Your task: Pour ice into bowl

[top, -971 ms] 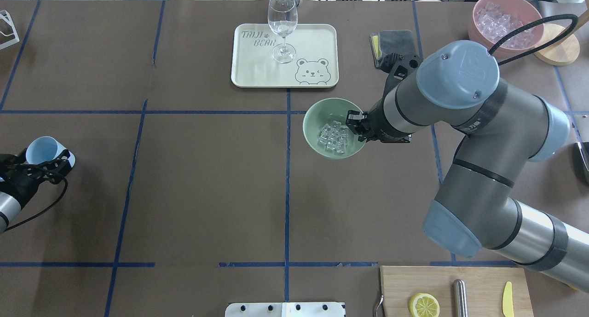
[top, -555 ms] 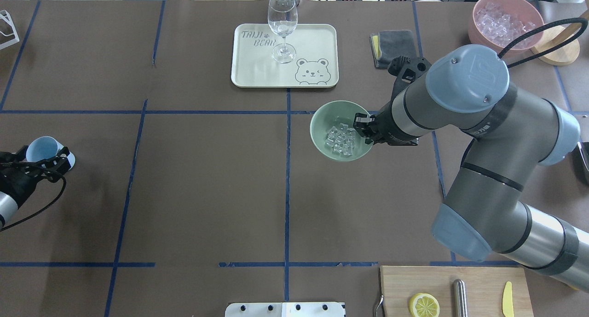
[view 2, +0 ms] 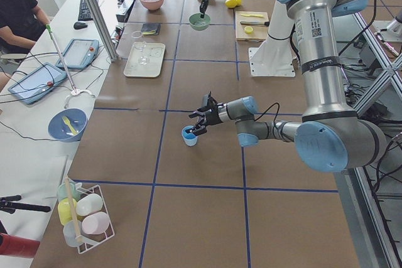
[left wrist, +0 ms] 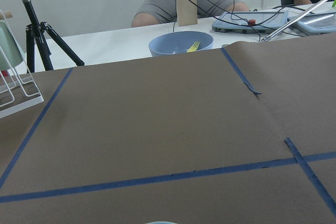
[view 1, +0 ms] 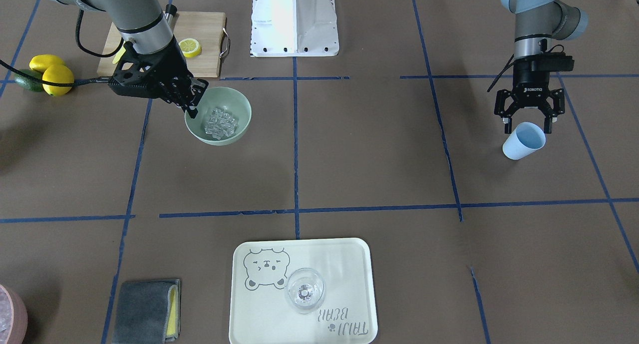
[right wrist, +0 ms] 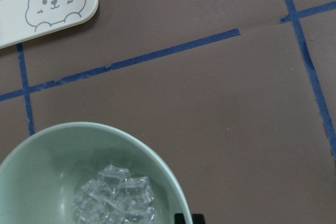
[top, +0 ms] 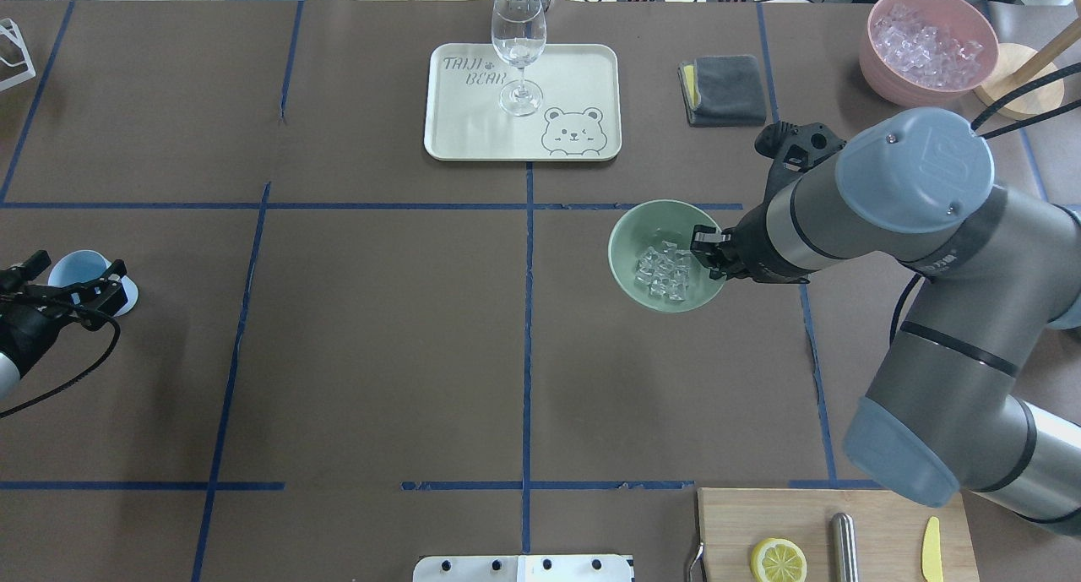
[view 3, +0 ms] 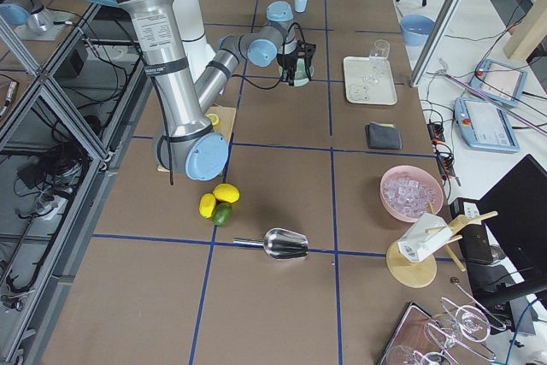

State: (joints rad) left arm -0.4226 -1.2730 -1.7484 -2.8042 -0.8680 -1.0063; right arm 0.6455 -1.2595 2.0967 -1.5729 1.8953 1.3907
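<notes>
Nearest the robot: wooden board (top: 844,514) with a lemon half (top: 778,559). Out of the way, no concern.

Mid-surface, right side: the bowl (top: 632,257), with the ice (top: 665,272) heaped in its bottom. The pour looks done. The right jaws pinch the bowl's rim on the side toward the right arm. The base hangs well clear of the surface.

Main risk is here: a one-sided rim pinch on a smooth, light bowl.
- While lifted, the free side may sag and the cubes slide to the low edge and out.
- If dragged once set down, the base could catch on a blue tape line and the rim slip from the pinch.
- A jerky release would tip it the same way.

Same depth, far left: blue cup (view 1: 521,142), with the left jaws spread to either side of it. Contact not resolvable. If a finger touches the cup when that arm pulls off, the cup topples — no ice shows inside it, so minor.

Farther out: wine glass (top: 518,46) on the tray (top: 583,67), well apart from the bowl. Only a wide swing of the right arm would threaten it. Pink container (top: 874,62) sits beyond, in the far right corner.
</notes>
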